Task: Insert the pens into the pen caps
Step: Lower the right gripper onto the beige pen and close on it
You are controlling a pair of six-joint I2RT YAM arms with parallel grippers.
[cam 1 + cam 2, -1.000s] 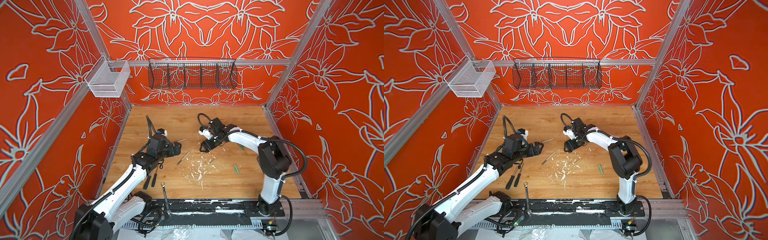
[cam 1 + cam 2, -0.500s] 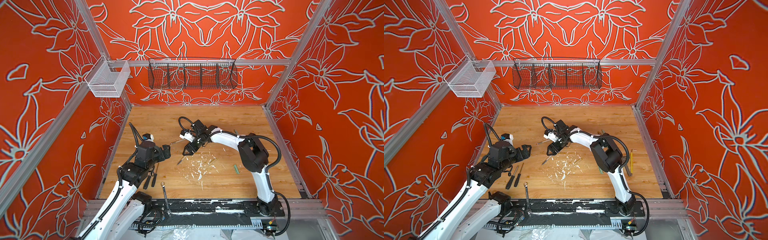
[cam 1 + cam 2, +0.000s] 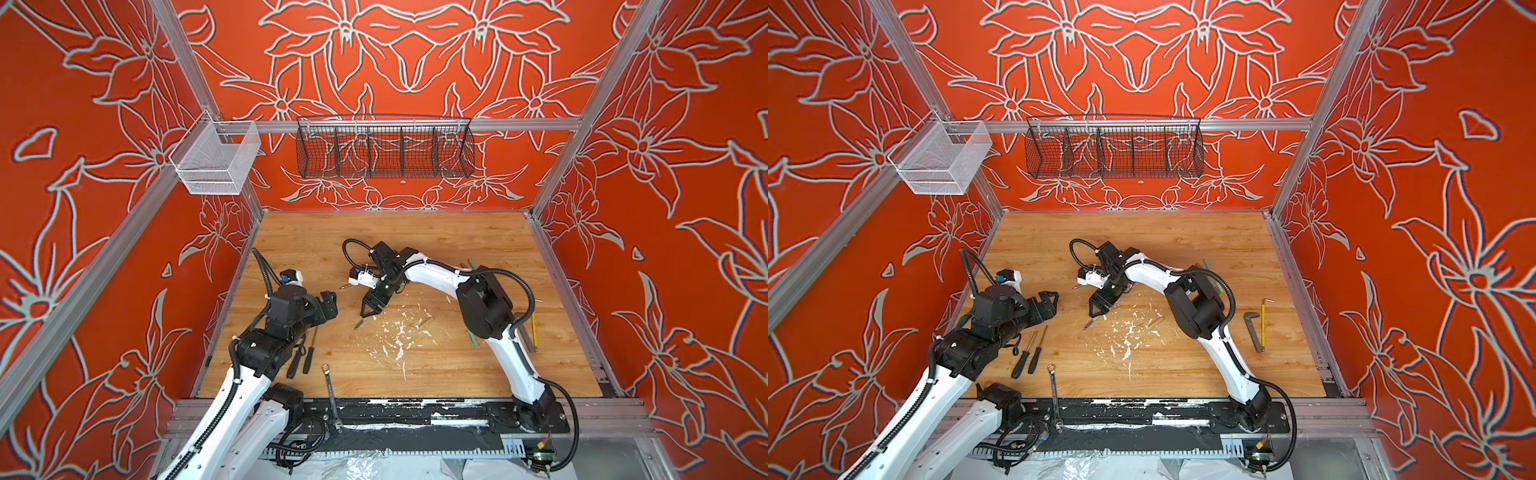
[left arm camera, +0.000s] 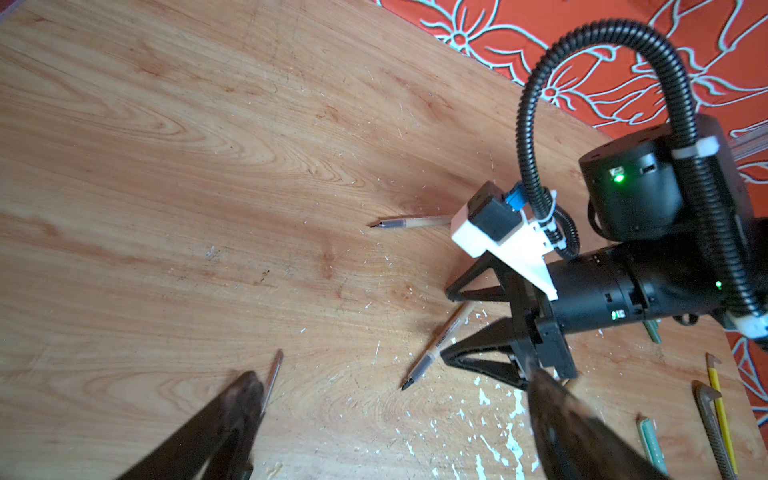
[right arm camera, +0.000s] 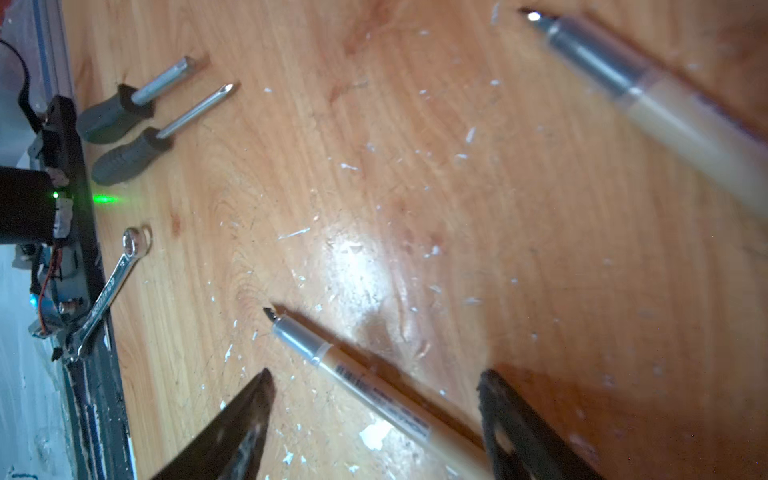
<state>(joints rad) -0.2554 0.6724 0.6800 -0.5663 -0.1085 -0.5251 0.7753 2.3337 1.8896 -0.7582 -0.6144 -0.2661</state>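
Note:
A beige pen (image 5: pixel 365 386) with a grey tip lies on the wood between the fingers of my open right gripper (image 5: pixel 376 374), touching neither; in both top views that gripper (image 3: pixel 371 307) (image 3: pixel 1098 306) hangs over the same pen (image 3: pixel 358 325) (image 3: pixel 1089 324). A second beige pen (image 5: pixel 648 95) (image 4: pixel 411 223) lies farther back by the right wrist. One short tan piece that looks like a pen cap lies to the right. My left gripper (image 4: pixel 395 382) (image 3: pixel 330 305) is open and empty, left of the pens. A green stick (image 4: pixel 650 440) lies near the right arm.
Two black-handled screwdrivers (image 3: pixel 300 358) (image 5: pixel 124 124) and a silver wrench (image 3: pixel 330 388) (image 5: pixel 106 291) lie front left. A hex key (image 3: pixel 1252 330) and a yellow stick (image 3: pixel 1263 324) lie on the right. White paint flecks (image 3: pixel 395 338) cover the middle. Wire baskets (image 3: pixel 384 147) hang on the back wall.
The right gripper has swung left and come down over the beige pen. The left gripper has drawn back to the left. Both stayed open.

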